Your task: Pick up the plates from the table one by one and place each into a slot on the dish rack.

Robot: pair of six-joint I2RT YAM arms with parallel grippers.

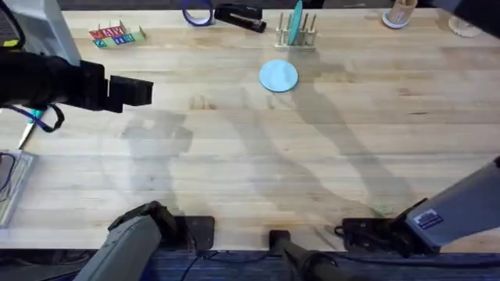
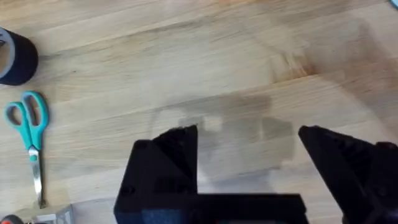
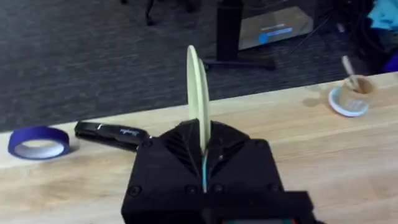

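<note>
Right pincer clamps the cream plate edge-on; left pincer gapes over the table.

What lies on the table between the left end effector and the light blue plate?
Nothing: in the overhead view, the table is bare wood between the left end effector and the light blue plate.
</note>
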